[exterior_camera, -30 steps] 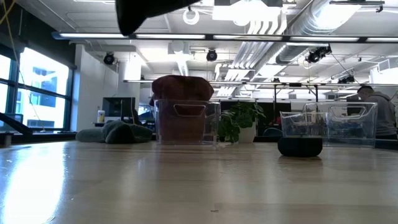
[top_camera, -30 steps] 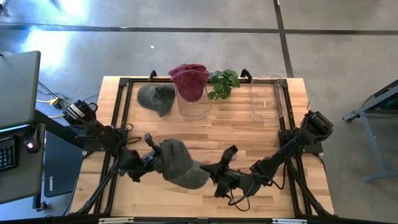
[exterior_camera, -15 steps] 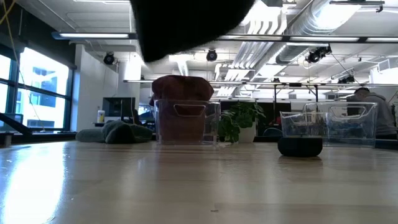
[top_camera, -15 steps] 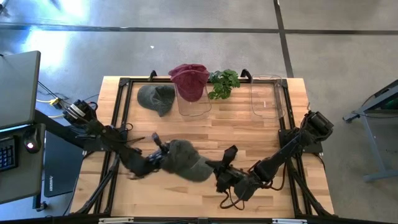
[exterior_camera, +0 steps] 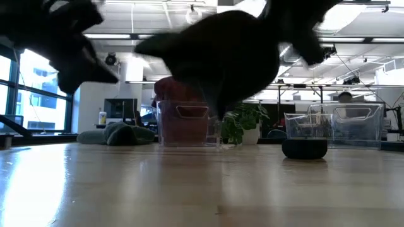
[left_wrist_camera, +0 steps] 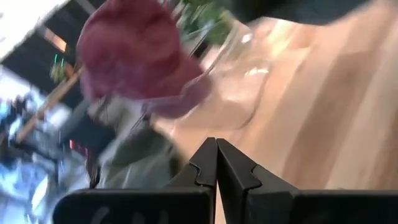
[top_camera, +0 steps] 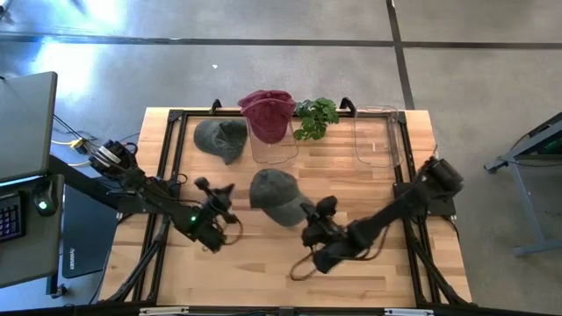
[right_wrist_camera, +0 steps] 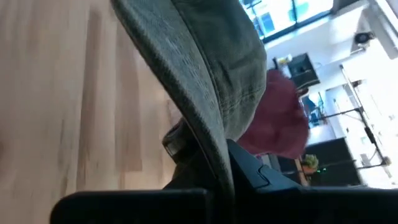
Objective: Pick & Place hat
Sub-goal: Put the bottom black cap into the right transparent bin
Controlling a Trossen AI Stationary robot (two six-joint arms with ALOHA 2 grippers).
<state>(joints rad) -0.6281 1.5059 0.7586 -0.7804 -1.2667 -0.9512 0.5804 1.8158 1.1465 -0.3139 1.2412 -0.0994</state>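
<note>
- Gripping a grey cap [top_camera: 275, 195] by its brim, the right gripper [top_camera: 309, 221] is clamped tight mid-worktop.
- Left gripper [top_camera: 219, 195], fingers pressed together and holding nothing, sits nearer the worktop's left edge.
- Along the far edge: second cap [top_camera: 220, 137], bin [top_camera: 274, 145] with a maroon hat [top_camera: 268, 111], plant [top_camera: 316, 116], empty bin [top_camera: 378, 134].
- Pale wood-plank worktop [top_camera: 351, 184]; concrete floor [top_camera: 263, 70] around; ceiling lights and ducts in the room.

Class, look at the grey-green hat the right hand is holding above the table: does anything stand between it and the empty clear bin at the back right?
Nothing visible does. The right hand grips the hat by its brim; bare table lies between it and the empty clear bin.
</note>
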